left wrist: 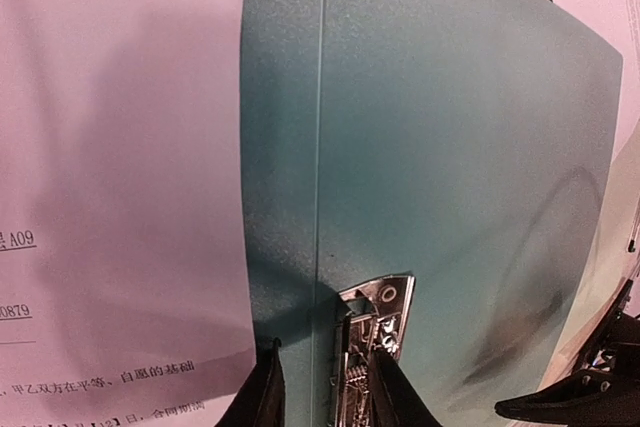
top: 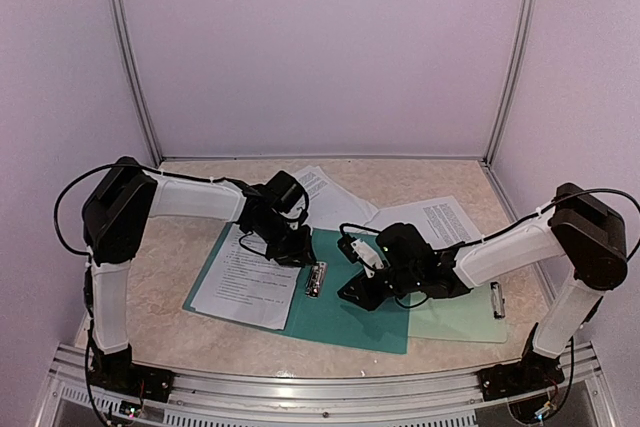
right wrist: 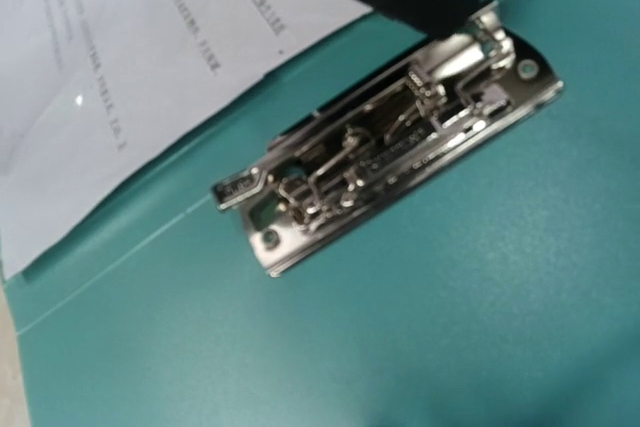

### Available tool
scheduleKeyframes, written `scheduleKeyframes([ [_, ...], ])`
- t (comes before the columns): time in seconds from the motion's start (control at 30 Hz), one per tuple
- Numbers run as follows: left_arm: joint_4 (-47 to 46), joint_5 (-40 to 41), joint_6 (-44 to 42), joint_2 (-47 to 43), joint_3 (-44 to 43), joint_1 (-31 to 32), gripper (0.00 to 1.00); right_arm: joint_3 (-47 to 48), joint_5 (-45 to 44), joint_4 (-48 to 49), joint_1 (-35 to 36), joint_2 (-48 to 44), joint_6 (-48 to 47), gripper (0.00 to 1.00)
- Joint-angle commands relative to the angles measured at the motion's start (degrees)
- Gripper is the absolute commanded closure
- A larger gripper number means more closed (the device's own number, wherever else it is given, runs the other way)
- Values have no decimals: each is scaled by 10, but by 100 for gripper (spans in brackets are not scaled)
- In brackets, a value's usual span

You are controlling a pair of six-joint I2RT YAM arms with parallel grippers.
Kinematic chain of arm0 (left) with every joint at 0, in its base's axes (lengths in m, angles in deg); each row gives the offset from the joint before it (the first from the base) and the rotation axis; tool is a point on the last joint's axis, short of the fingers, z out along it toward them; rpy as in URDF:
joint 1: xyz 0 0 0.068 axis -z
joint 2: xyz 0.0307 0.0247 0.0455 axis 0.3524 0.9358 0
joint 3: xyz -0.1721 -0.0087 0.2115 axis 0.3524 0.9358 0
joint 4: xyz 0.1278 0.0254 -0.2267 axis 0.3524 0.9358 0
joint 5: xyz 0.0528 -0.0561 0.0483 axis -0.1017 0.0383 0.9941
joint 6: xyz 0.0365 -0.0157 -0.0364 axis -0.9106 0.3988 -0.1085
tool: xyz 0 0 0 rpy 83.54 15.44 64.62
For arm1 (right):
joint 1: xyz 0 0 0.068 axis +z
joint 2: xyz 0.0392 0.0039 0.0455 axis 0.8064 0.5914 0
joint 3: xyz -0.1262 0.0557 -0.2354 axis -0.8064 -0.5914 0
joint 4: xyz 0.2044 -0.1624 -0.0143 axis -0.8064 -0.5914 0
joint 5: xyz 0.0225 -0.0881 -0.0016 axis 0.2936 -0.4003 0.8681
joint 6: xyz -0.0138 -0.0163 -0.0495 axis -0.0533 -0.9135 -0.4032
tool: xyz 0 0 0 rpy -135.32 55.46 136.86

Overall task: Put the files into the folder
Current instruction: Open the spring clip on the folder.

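Note:
The dark teal folder (top: 360, 319) lies open on the table, with a metal clip (top: 316, 279) on its spine. One printed sheet (top: 245, 277) lies on its left half. My left gripper (top: 297, 252) is low over the far end of the clip. In the left wrist view its fingers (left wrist: 262, 397) stand apart astride the clip's end (left wrist: 378, 322), with teal card showing between the left finger and the clip. My right gripper (top: 358, 292) hovers over the folder's right half (right wrist: 450, 327). Its own fingers do not show in the right wrist view, which looks at the clip (right wrist: 390, 137).
Two more printed sheets lie behind the folder, one at the back centre (top: 325, 197) and one at the back right (top: 437, 219). A pale mint clipboard (top: 465, 325) with its own metal clip (top: 497, 299) lies partly under the folder's right edge.

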Motion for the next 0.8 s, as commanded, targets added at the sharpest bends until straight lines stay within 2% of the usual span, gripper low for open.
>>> scheduleKeyframes([
  [0.0, 11, -1, -8, 2, -19, 13, 73, -7, -5, 3, 4, 6, 3, 81],
  [0.27, 44, 43, -22, 13, -39, 21, 82, -8, -6, 2, 5, 6, 4, 81],
  [0.77, 74, 84, -38, 42, -67, 38, 84, -11, -11, 2, 8, 2, 6, 81],
])
